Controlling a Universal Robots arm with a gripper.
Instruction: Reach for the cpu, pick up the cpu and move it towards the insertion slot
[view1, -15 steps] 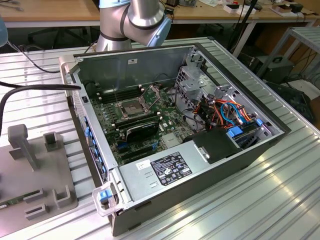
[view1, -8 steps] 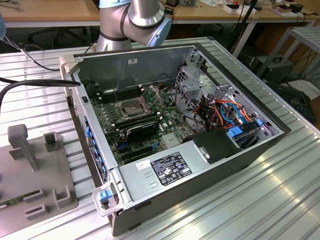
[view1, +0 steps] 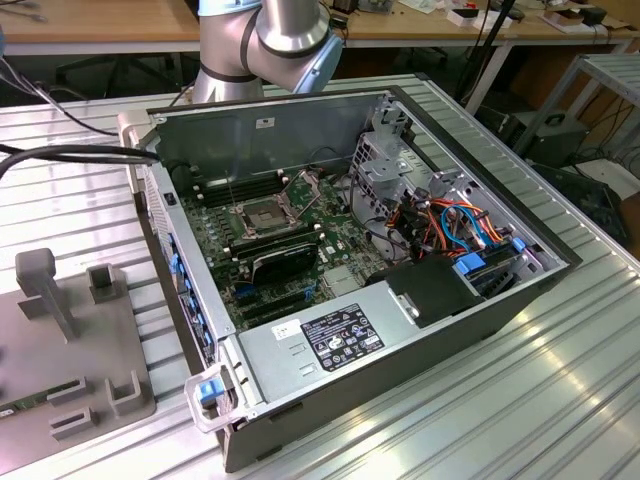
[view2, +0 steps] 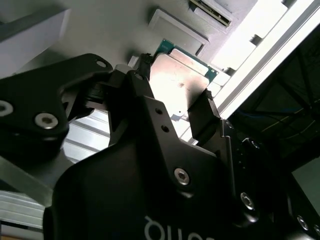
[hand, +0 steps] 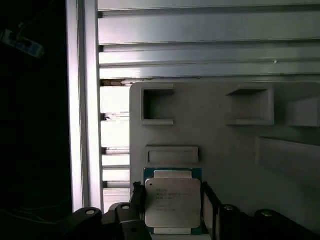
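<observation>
Hand (view2: 176, 80) nearest, narrow, its black fingers (hand: 138, 192) set against opposite edges of the cpu (hand: 173, 202). The chip lies flat over the grey fixture tray (hand: 225, 140) on the ribbed table (hand: 200, 40). Pick-up step, I judge; lift not evident. The insertion slot (view1: 262, 215) waits inside the open computer case (view1: 260, 125); carrying there calls for a level, firm hold.

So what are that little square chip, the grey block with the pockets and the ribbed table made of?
The chip: a dull silvery lid, probably metal, on a green rim that looks like circuit board. The grey block: matte and even, with moulded recesses, likely plastic. The table: bright, shiny grooved bars, apparently aluminium.
</observation>
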